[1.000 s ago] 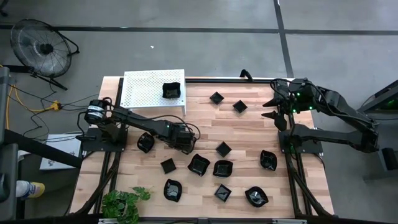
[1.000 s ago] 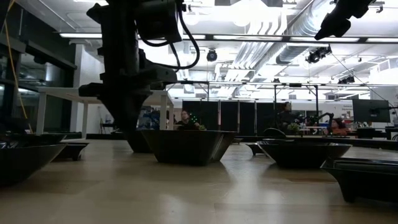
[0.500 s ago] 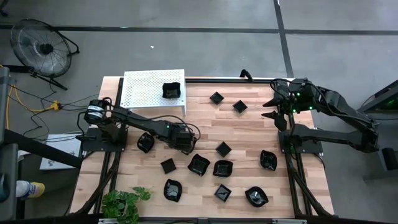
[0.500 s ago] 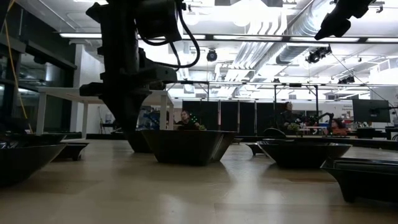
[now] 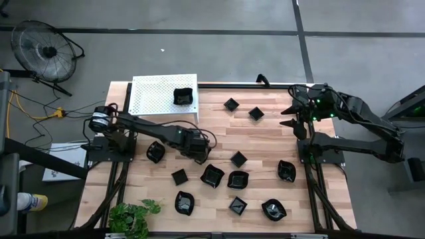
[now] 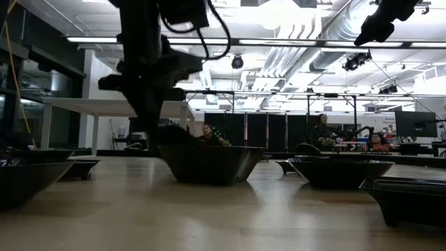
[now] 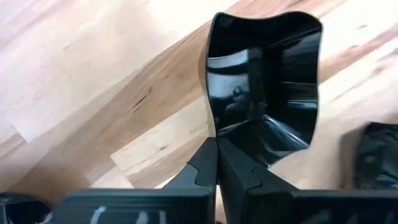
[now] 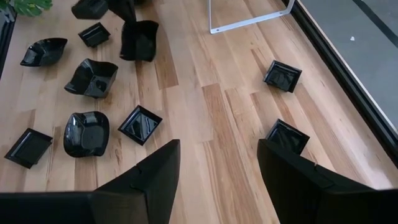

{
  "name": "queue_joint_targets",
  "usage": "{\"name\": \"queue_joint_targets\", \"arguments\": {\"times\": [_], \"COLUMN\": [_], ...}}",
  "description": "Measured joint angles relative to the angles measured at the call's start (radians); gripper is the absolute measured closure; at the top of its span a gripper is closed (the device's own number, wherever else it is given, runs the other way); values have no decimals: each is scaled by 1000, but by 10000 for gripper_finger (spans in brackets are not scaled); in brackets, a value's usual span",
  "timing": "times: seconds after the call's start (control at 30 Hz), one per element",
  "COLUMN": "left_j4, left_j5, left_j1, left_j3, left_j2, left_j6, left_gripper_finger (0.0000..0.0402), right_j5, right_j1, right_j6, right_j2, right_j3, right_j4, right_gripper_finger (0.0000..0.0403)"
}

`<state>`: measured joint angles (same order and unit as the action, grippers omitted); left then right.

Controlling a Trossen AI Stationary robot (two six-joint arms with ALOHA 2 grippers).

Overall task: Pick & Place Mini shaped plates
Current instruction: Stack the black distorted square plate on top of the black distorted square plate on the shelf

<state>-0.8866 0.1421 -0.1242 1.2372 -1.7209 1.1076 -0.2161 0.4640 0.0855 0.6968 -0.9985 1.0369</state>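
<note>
Several mini shaped plates, small glossy black dishes, lie scattered on the wooden table (image 5: 265, 143), such as one (image 5: 212, 176) near the middle. One plate (image 5: 182, 97) sits on the white perforated shelf (image 5: 156, 96) at the far left. My left gripper (image 5: 197, 150) is shut on a wavy-edged plate (image 7: 264, 81) above the table's middle left; the right wrist view shows this plate (image 8: 139, 39) too. My right gripper (image 5: 290, 114) hangs open, high at the far right, with nothing between its fingers (image 8: 292, 174). My left gripper pinches the plate's side wall at a corner of the rim (image 7: 216, 132), one finger (image 7: 202, 165) outside the dish and one inside. The fingers come from above, pointing steeply down. The plate hangs tilted below them, clear of the table.
A loose plate (image 5: 155, 152) lies close to the left arm's near side, and two square ones (image 5: 231, 104) (image 5: 256, 113) lie at the far middle. A potted plant (image 5: 133, 216) stands at the near left corner. A fan (image 5: 43, 50) stands on the floor beyond the table.
My left gripper has risen from the table with the wavy-edged plate, which is now lifted clear and tilted. The right arm has kept still.
</note>
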Motion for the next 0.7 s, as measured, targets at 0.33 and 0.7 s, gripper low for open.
{"name": "queue_joint_targets", "arguments": {"times": [0.33,0.7], "left_j4": [-60,-146], "left_j5": [25,203], "left_j1": [0,0], "left_j3": [47,186], "left_j2": [105,228], "left_j6": [-8,-46], "left_gripper_finger": [401,401], "right_j5": [0,0], "right_j1": [0,0], "right_j6": [5,28], "right_j2": [0,0], "right_j3": [0,0], "right_j4": [6,6], "right_gripper_finger": [194,194]}}
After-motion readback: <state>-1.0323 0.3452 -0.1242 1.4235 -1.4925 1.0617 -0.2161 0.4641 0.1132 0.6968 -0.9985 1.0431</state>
